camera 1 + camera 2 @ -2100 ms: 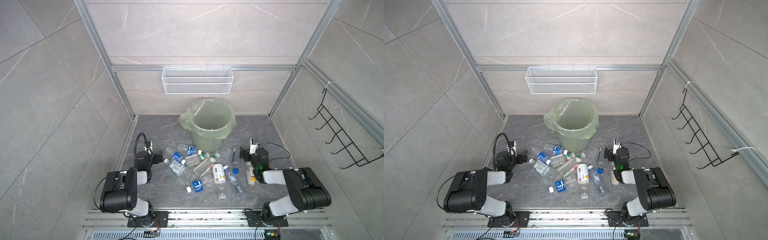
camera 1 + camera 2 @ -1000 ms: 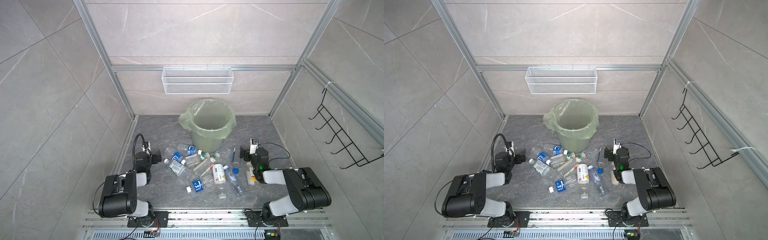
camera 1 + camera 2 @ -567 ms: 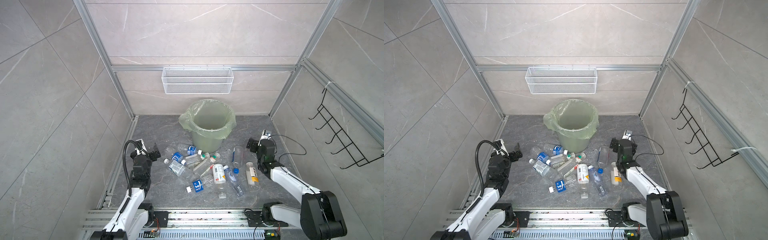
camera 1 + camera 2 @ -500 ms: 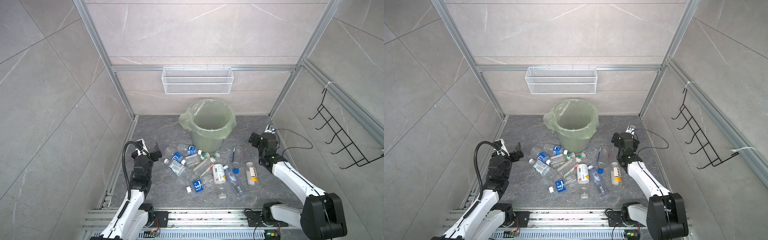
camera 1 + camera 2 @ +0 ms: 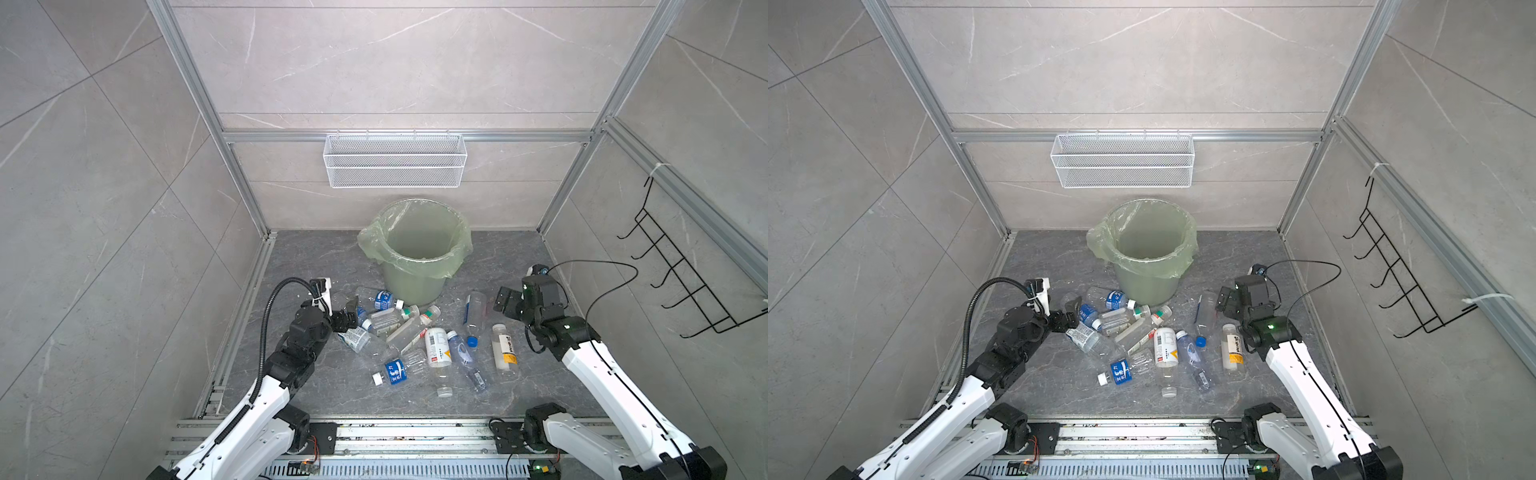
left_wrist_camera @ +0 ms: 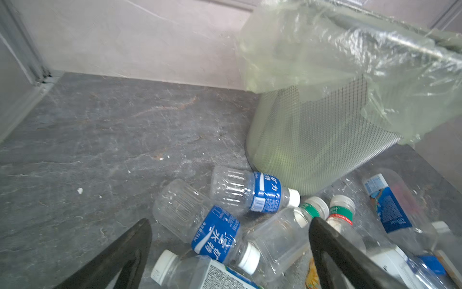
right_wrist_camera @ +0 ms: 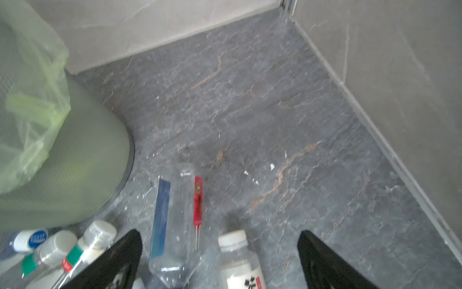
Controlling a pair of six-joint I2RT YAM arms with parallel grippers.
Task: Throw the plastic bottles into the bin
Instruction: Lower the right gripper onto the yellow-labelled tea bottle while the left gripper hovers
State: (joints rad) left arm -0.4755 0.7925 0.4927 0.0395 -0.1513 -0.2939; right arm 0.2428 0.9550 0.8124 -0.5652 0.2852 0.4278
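1. The left gripper [image 5: 348,314] and the right gripper [image 5: 505,303] have reached out from their tucked-in spots (the bottles have not moved).
2. The left one is wide open and holds nothing. A small clear plastic bottle with a blue label [image 6: 215,232] lies just ahead, between its fingers.
3. The right one is wide open and empty too. A long clear plastic bottle with a blue and red label [image 7: 175,212] lies just ahead.
4. The other plastic bottles [image 5: 384,320] lie mid-way on the dark grey stone floor [image 5: 316,266], just in front of the round pale green plastic bin [image 5: 411,282] near its back edge.
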